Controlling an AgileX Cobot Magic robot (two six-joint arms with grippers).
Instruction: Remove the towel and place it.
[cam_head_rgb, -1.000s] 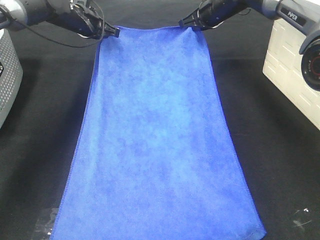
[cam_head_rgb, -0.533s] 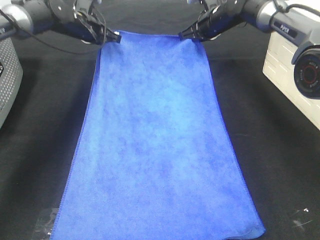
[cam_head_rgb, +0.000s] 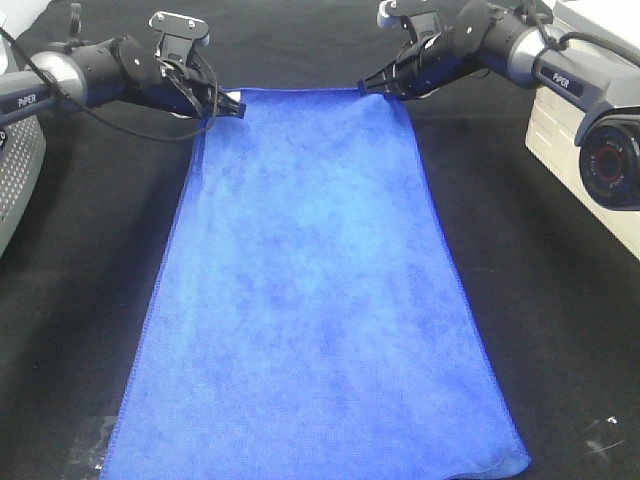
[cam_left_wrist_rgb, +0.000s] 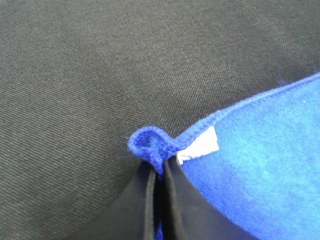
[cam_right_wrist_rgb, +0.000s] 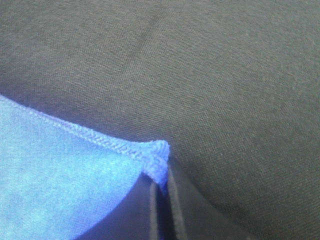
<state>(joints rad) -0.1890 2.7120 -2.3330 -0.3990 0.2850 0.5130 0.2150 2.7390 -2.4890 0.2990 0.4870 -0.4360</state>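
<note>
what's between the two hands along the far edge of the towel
Only the towel's own hemmed far edge spans from the left hand to the right hand, each pinching a corner; the exterior high view shows it.

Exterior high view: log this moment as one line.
left gripper: shut on blue microfibre towel corner | right gripper: shut on other far corner | towel: spread on black woven cloth

We count one blue towel (cam_head_rgb: 315, 300), one small white tag (cam_left_wrist_rgb: 199, 149) at its corner, one black cloth (cam_head_rgb: 90, 250) beneath, two grippers, left (cam_head_rgb: 232, 106) and right (cam_head_rgb: 368, 88), each pinching a corner, one pale box (cam_head_rgb: 580, 130) at the right and one grey dotted object (cam_head_rgb: 15, 165) at the left
</note>
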